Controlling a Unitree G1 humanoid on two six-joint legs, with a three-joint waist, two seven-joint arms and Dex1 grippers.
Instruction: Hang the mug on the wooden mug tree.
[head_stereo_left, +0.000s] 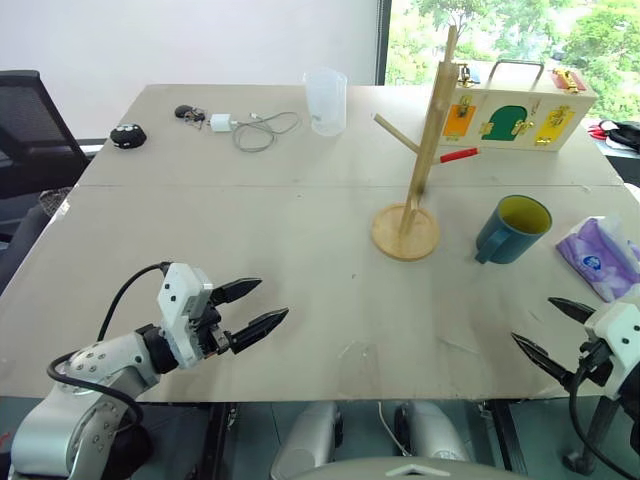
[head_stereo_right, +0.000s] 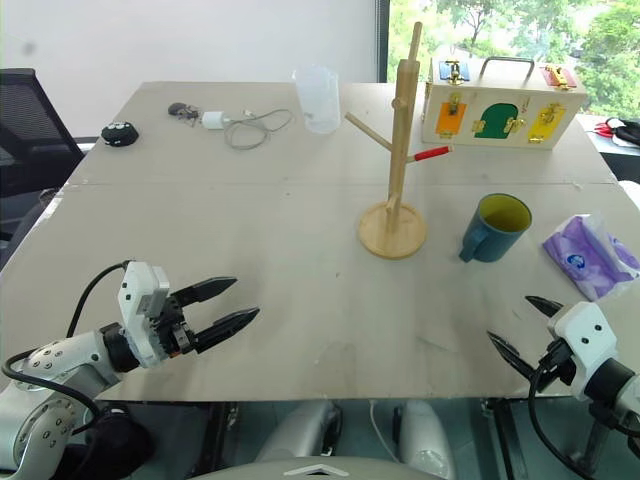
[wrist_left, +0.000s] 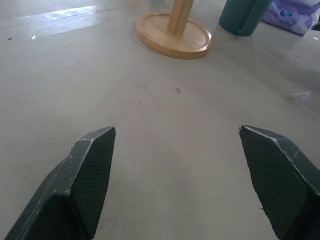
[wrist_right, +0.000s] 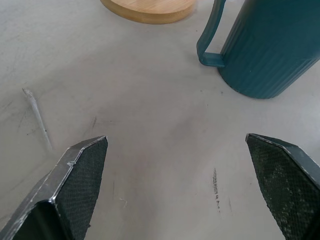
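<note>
Mug (head_stereo_left: 514, 229) first: it stands upright on the bench (head_stereo_left: 250, 260) just to the right of the tree (head_stereo_left: 420, 150), apart from its disc base, handle turned toward that base and yellow-green inside open to the top. I judge it a stiff, glazed ceramic piece, fairly heavy for these thin black fingers, slick on its ribbed wall and liable to chip if it knocks the pole or drops. I would take it by pinching the rim or the wall on the side away from the tree, leaving the handle loop free, since that loop has to slide over a peg; the red-tipped peg (head_stereo_left: 459, 155) pointing toward the mug looks the nearest candidate. My right gripper (head_stereo_left: 548, 328) hovers above the near bench edge, nearer me than the mug and well apart from it, jaws spread wide with nothing between them. My left gripper (head_stereo_left: 259, 305) hangs well to the left of the tree, nearer me, jaws likewise apart and empty. The head views give me the whole tree with its pegs, which the wrist views cut off. The right wrist view gives what the head views do not: the handle's loop (wrist_right: 210, 37) close up and the wall ribbing; the left wrist view shows only the tree's base (wrist_left: 173, 36), the mug's foot and the purple tissue pack.
</note>
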